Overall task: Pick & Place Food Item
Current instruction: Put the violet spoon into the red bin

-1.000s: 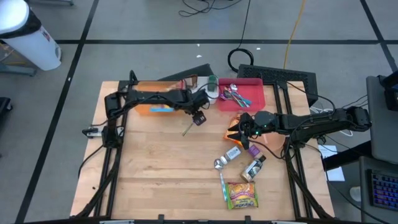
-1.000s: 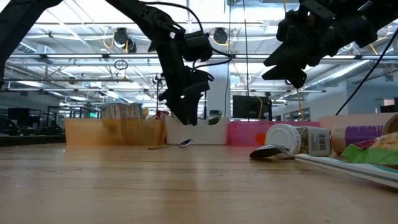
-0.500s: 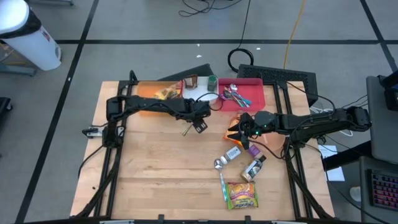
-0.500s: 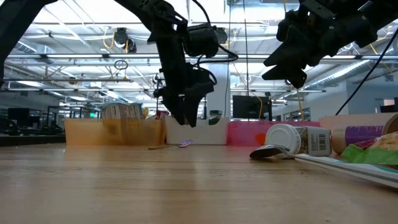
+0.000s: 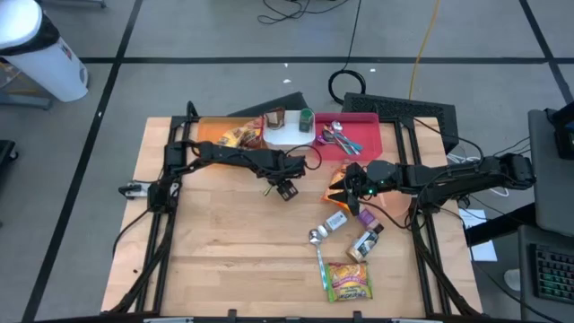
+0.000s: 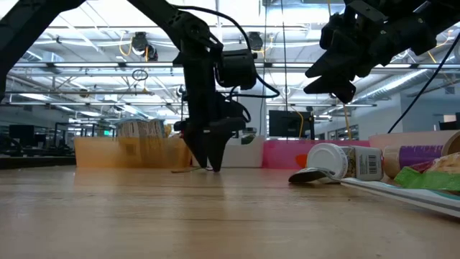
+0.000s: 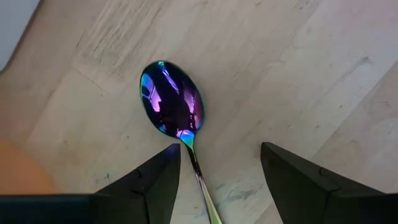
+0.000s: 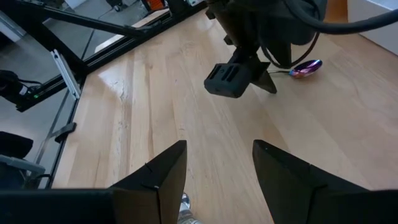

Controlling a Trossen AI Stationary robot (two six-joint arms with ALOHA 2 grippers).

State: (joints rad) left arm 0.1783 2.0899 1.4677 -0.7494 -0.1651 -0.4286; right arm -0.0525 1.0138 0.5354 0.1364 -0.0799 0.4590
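Left wrist view: left gripper is spread wide, straddling the handle of an iridescent spoon lying flat on the wooden table; the handle runs down between the two fingers, bowl pointing away from the wrist. The handle sits closer to one finger than the other, so it's not centred. Low view shows the same gripper with its tips down at or just off the tabletop, which fits a pinch across a thin flat handle: you need to get that low to catch it at all. Nothing is held yet. Right gripper hangs above the table over by the orange packet, also spread apart and empty per the right wrist view; I read it as waiting. Food items are elsewhere: a snack bag near the front edge, a small jar and a bottle just beyond it, and a second spoon alongside. All of these are well apart from the left gripper and nearer the right one. Bins along the back edge: orange bin with something already in it, pink bin holding cutlery. My read: the spoon is being sorted towards the cutlery bin, though the task names food, so the target is ambiguous from here. Risk: the thin handle slipping out of an off-centre pinch.
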